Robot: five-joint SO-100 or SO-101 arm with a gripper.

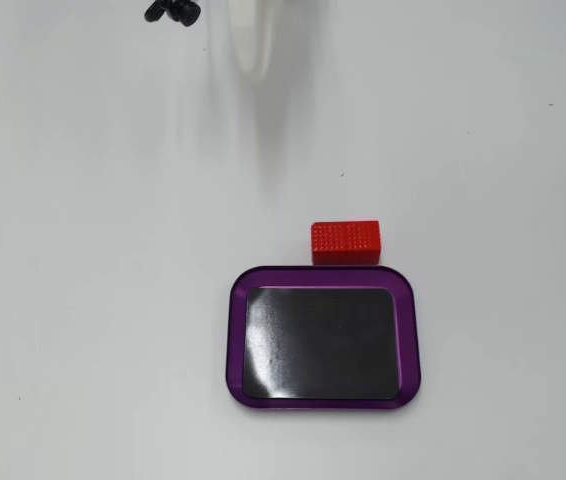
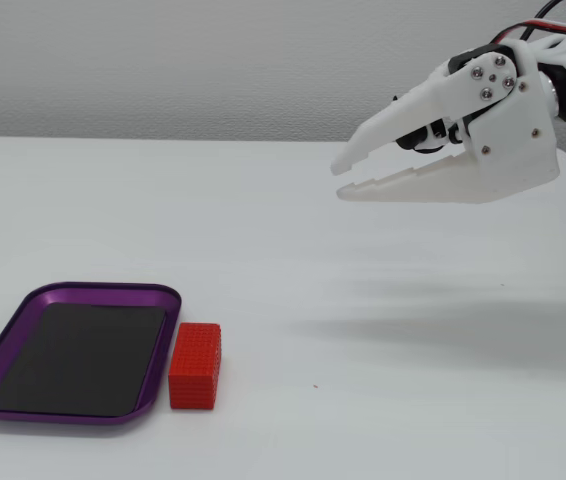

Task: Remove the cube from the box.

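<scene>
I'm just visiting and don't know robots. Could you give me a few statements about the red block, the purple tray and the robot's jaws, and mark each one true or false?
1. The red block lies inside the purple tray. False: it sits on the table just outside the tray's rim.
2. The tray's black floor is bare. True.
3. The gripper holds the block. False: it hangs in the air away from the block, with nothing between its jaws.
4. The jaws are slightly parted. True.
5. The tray is round. False: it is rectangular with rounded corners.
</scene>
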